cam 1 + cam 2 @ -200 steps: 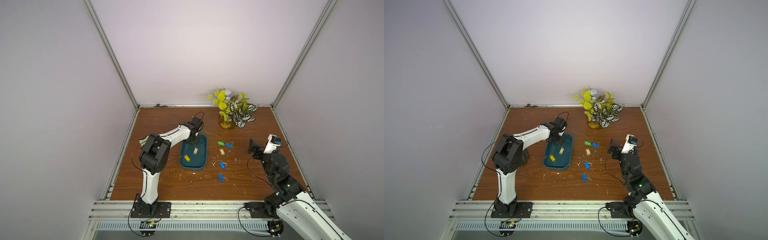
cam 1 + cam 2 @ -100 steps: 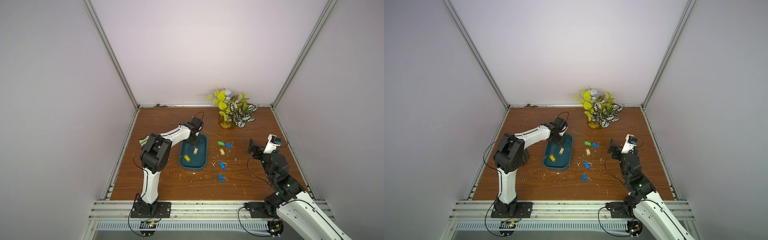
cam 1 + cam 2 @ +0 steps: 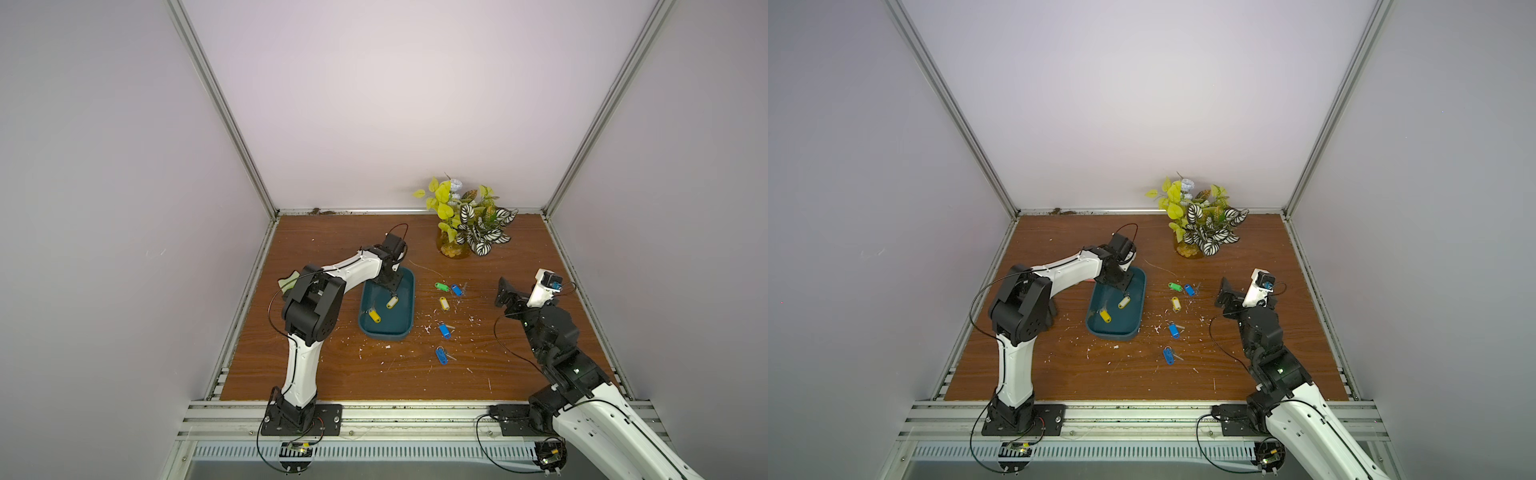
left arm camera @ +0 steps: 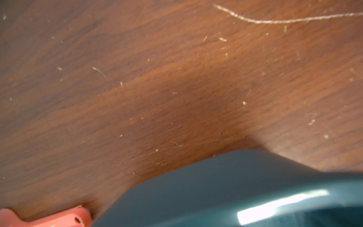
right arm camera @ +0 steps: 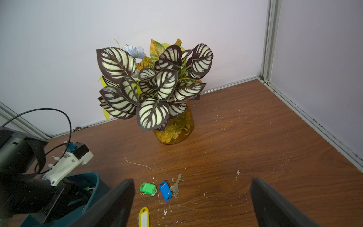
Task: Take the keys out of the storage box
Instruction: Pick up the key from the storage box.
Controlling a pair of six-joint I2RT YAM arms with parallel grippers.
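Two yellow-tagged keys (image 3: 374, 315): these lie flat and apart on the floor of the storage box (image 3: 401, 322), the second (image 3: 392, 301) nearer its far end. By the task, both have yet to come out.
Storage box: a dark teal, low-walled tray, flat on the wooden table (image 3: 332, 374). Its low walls let a gripper come in from above at a slant.
Five keys on the table: the tags are green (image 3: 441, 286), blue (image 3: 456, 289), yellow (image 3: 444, 303), blue (image 3: 444, 331) and blue (image 3: 441, 355). They are strung out to the right of the box. They are judged to be set down singly, each clear of the tray.
Left gripper (image 3: 388, 287): it dips into the far end of the box, tilted toward the floor, presumably after another key.
Left jaws: the gripper's own body masks them in both top views. The right wrist view shows a green scrap (image 5: 88, 188) with a metal ring close by, inside the box. The jaws stand about a third open; whether they pinch it cannot be told.
Right gripper (image 3: 503, 292): it hovers above the table, well apart from the box. Its jaws are spread fully with nothing between them. It is judged parked clear of the left arm's work.
Pink plastic piece (image 4: 59, 217): just beside the box's outer wall, and no part of the task.
Potted plant (image 3: 465, 224): by the back wall, away from the keys.
Progress: judged past halfway.
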